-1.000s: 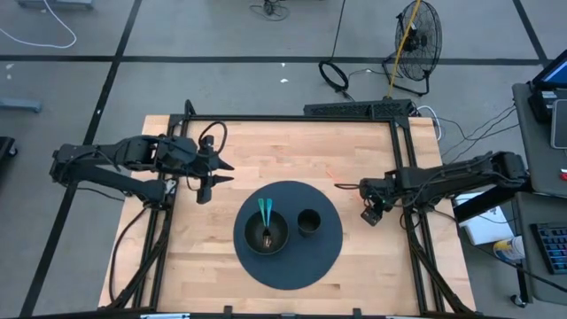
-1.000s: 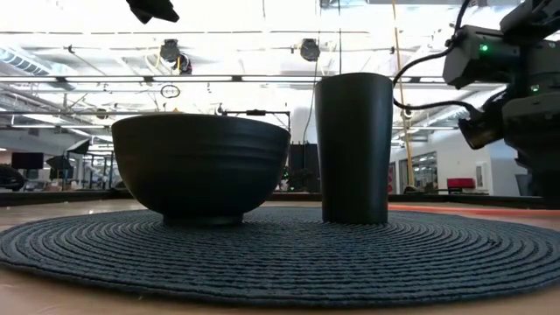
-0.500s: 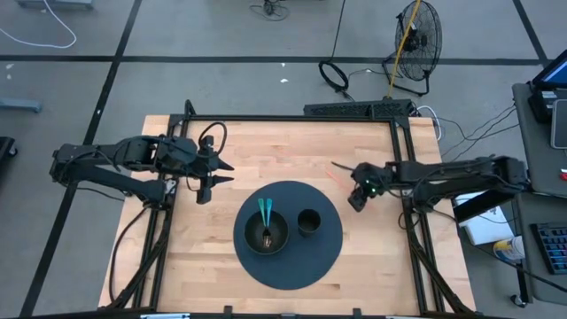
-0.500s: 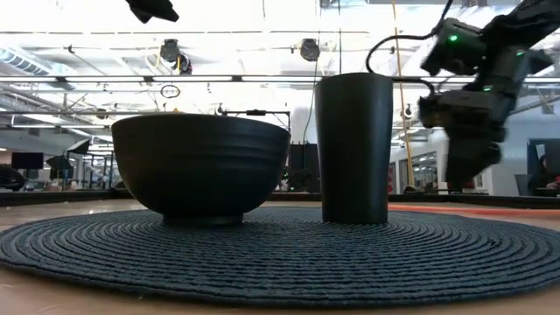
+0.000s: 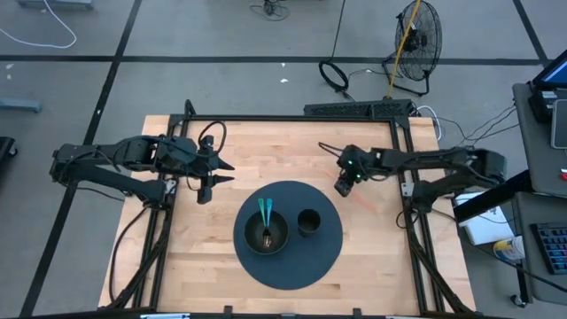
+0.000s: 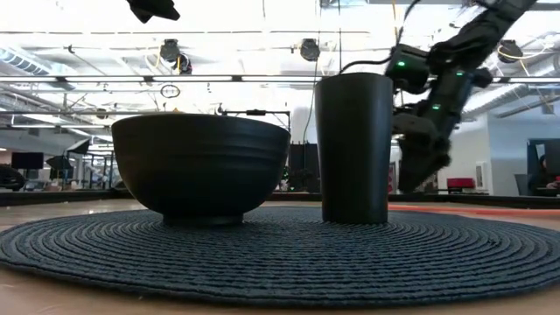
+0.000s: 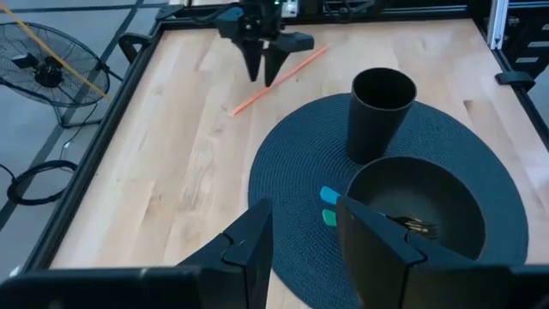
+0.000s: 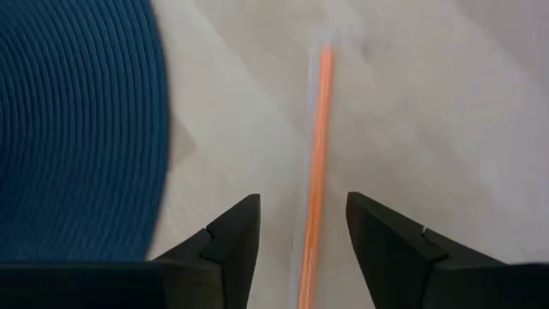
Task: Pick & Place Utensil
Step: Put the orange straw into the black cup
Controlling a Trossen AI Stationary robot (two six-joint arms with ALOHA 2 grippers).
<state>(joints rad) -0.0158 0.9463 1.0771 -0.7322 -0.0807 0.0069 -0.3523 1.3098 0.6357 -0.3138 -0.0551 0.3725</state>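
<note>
- Table (image 5: 266, 151): round mat (image 5: 288, 233) at its middle.
- Mat: bears bowl (image 5: 266, 235) with teal utensils (image 5: 264, 213), and cup (image 5: 308, 221).
- Left gripper (image 5: 217, 172): parted, empty, waiting left of mat.
- Right gripper (image 7: 262, 70): fingers apart, straddling orange stick (image 8: 316, 163) on bare wood beside mat.

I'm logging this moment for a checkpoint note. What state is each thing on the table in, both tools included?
Orange straw: lying flat on the bare wood, beside the mat, not held.
Cup: upright on the mat, nothing visible inside.
Bowl: upright on the mat, holding teal-handled utensils.
Placemat: flat under the bowl and cup.
Right tool: open, fingers pointing down over the straw.
Left tool: open, empty, above the table's left part.
</note>
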